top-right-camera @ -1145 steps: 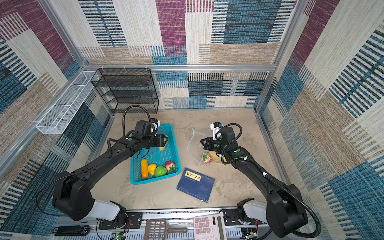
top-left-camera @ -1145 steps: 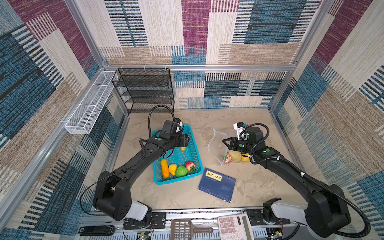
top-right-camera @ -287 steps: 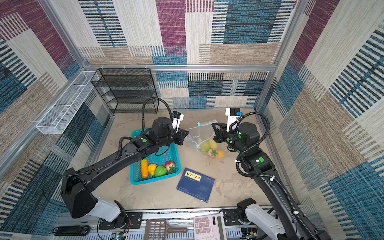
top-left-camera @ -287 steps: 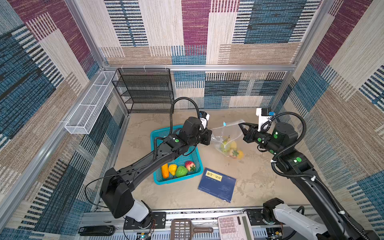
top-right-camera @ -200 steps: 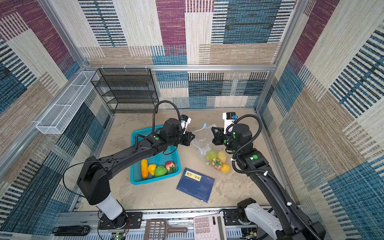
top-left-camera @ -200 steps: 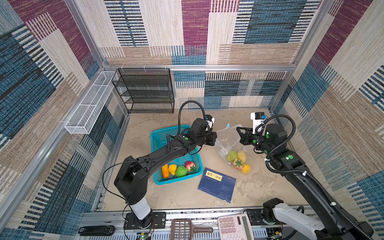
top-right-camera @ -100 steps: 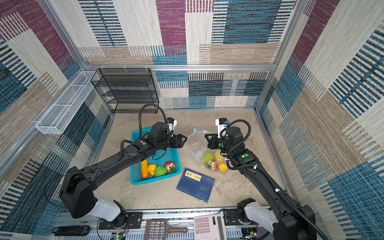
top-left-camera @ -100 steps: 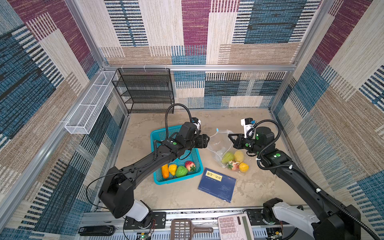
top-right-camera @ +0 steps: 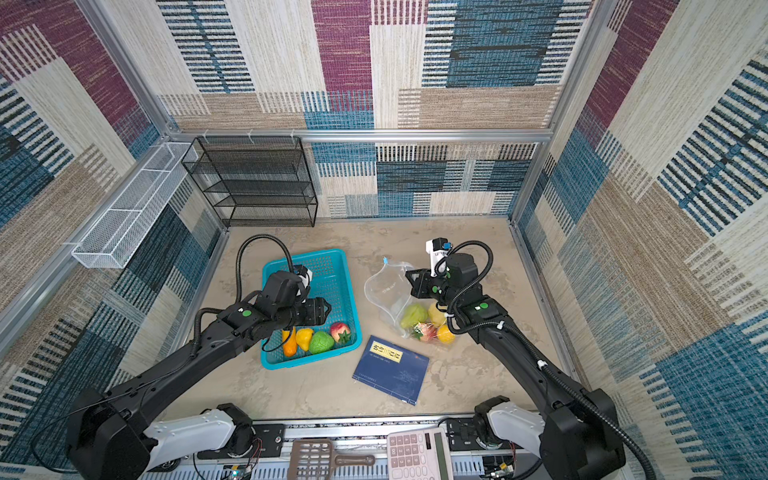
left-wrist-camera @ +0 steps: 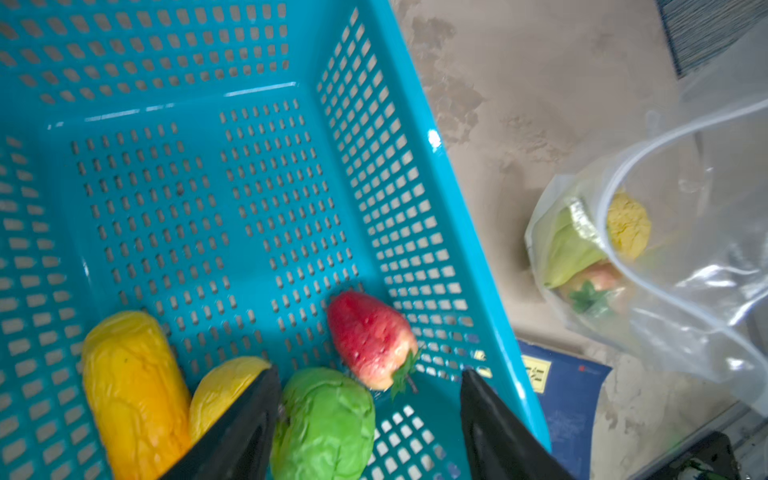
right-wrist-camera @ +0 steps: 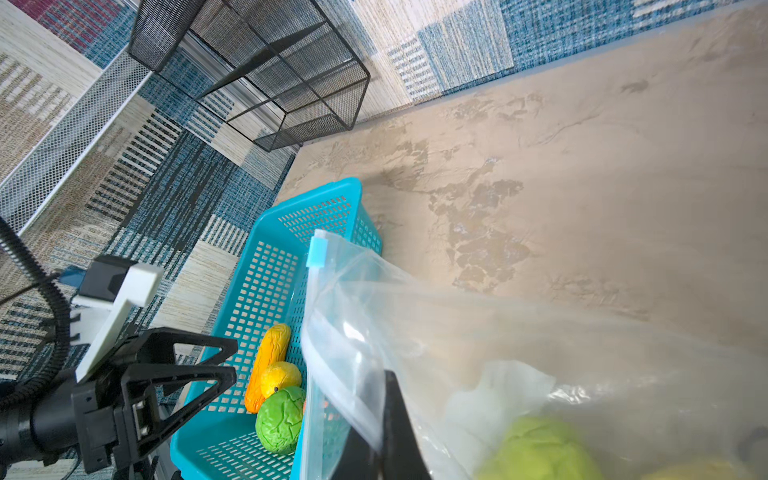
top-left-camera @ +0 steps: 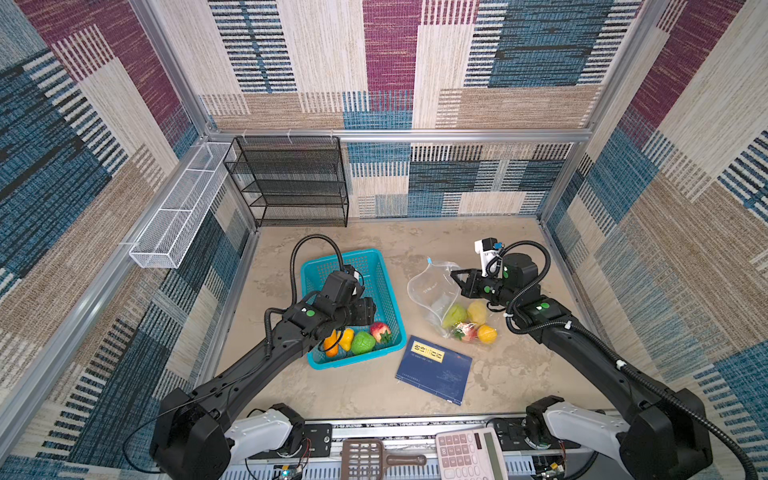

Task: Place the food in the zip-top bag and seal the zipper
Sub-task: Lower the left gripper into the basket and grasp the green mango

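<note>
Food [top-left-camera: 360,343] is split: four pieces lie in the teal basket [top-left-camera: 345,252] under the left jaws, spread wide and empty, four more in the zip-top bag [top-left-camera: 430,286], pinched at its rim by the shut right jaws. Held by one edge, the mouth could sag shut; the left jaws have been swung back from bag to basket.

I find no text here that I can truly read. The blue book [top-left-camera: 440,376] lying on the table carries a yellow label [top-left-camera: 427,356] with a row of dark characters, but in both top views and in my left wrist view they are too small to make out. The calculator [top-left-camera: 469,455] at the near edge has marked keys, also illegible. A faint grey print on the zip-top bag [top-left-camera: 430,286] stays unreadable.
</note>
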Tool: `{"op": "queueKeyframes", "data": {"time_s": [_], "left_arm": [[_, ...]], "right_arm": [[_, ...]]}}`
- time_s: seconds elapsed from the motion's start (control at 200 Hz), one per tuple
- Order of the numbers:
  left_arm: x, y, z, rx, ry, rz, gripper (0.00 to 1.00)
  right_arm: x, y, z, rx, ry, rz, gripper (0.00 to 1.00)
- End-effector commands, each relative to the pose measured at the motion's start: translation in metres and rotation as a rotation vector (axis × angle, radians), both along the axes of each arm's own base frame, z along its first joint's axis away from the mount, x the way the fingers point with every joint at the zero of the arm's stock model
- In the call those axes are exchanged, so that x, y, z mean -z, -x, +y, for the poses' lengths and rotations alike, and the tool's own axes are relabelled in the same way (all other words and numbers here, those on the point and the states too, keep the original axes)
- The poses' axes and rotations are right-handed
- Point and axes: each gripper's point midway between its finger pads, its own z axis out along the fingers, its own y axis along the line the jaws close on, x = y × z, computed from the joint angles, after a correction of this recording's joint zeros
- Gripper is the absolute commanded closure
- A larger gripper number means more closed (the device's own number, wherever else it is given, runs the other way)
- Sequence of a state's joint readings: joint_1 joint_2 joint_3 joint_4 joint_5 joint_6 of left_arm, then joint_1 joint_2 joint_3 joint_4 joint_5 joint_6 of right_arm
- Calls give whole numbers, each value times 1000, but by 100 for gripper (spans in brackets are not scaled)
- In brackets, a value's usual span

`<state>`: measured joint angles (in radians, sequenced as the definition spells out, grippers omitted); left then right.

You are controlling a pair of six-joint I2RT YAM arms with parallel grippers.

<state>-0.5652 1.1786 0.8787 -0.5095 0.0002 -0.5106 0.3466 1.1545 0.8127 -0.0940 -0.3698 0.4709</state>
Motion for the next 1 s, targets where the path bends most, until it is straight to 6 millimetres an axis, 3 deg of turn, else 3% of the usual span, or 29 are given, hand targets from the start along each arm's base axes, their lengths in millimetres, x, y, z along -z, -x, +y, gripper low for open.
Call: {"op": "queueKeyframes", "data": {"time_s": [0.0, 0.24, 0.992], "left_arm": [[26, 30, 18, -20, -64, 143, 30], [53, 50, 18, -4, -90, 256, 25], [91, 36, 2, 25, -164, 294, 20]], "right_arm": [[-9, -6, 8, -23, -32, -22, 100], [-6, -9, 12, -35, -42, -1, 100], [-10, -1, 5, -20, -34, -19, 100]]}}
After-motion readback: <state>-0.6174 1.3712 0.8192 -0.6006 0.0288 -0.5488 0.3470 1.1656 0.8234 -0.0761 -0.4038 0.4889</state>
